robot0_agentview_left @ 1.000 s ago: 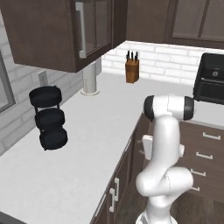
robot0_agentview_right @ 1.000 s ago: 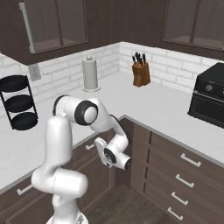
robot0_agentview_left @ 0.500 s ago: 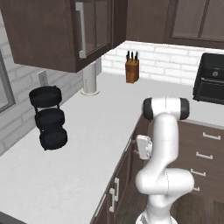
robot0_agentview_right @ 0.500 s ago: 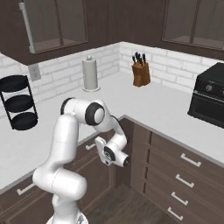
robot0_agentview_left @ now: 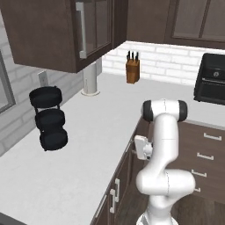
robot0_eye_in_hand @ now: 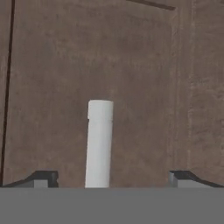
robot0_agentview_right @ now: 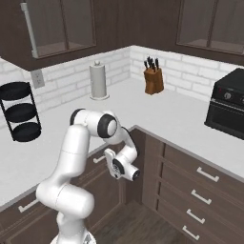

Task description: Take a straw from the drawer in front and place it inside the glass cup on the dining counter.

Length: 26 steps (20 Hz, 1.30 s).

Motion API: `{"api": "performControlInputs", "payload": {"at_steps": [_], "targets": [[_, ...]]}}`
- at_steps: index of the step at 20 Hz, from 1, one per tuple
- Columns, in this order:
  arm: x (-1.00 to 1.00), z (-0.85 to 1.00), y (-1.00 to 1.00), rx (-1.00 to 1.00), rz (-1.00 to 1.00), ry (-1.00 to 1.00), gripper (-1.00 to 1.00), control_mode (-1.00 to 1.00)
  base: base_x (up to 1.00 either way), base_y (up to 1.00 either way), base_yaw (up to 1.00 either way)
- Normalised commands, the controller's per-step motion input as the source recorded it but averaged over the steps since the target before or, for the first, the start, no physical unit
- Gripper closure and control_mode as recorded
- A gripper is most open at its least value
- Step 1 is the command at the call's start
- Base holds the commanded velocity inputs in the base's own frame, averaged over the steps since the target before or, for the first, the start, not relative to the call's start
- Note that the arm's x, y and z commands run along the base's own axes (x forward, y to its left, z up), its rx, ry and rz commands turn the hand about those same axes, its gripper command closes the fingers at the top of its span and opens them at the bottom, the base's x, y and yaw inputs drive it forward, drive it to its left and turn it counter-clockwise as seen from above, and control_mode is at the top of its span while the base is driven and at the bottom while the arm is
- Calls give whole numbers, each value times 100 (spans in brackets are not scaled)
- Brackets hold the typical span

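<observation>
My gripper [robot0_eye_in_hand: 112,178] is open, its two dark fingertips [robot0_eye_in_hand: 41,178] spread wide on either side of a pale metal bar handle [robot0_eye_in_hand: 99,144]. The handle stands out from the flat dark brown front of the drawer [robot0_eye_in_hand: 144,87], close ahead and not touched by the tips. From the base views, the hand [robot0_agentview_left: 141,147] hangs low beside the cabinet run under the white wall counter [robot0_agentview_left: 88,145], pointing at the drawer front [robot0_agentview_right: 101,167], which is shut. The straw, the glass cup and the dining counter are out of view.
On the wall counter stand a black three-tier rack [robot0_agentview_left: 48,118], a paper towel roll [robot0_agentview_right: 97,81], a knife block [robot0_agentview_right: 153,78] and a black oven [robot0_agentview_right: 228,109]. More drawers with bar handles [robot0_agentview_right: 200,195] run to the right around the inner corner.
The elbow has swung forward and the hand has edged a little closer to the drawer front. The jaws have stayed open.
</observation>
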Motion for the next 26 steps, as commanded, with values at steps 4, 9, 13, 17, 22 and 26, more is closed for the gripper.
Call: {"api": "performControlInputs", "payload": {"at_steps": [4, 9, 13, 17, 22, 26], "targets": [[26, -7, 17, 0, -10, 4, -100, -100, 0, 0, 0], [14, -5, 18, 0, -7, 8, -100, -100, 0, 0, 0], [14, -7, 23, 0, -4, 7, -100, -100, 0, 0, 0], [15, -12, 40, 0, -3, 8, 100, -100, 0, 0, 0], [11, -18, 17, 0, -1, 3, 100, -100, 0, 0, 0], [2, -35, 0, 0, 0, 4, 100, -100, 0, 0, 0]]}}
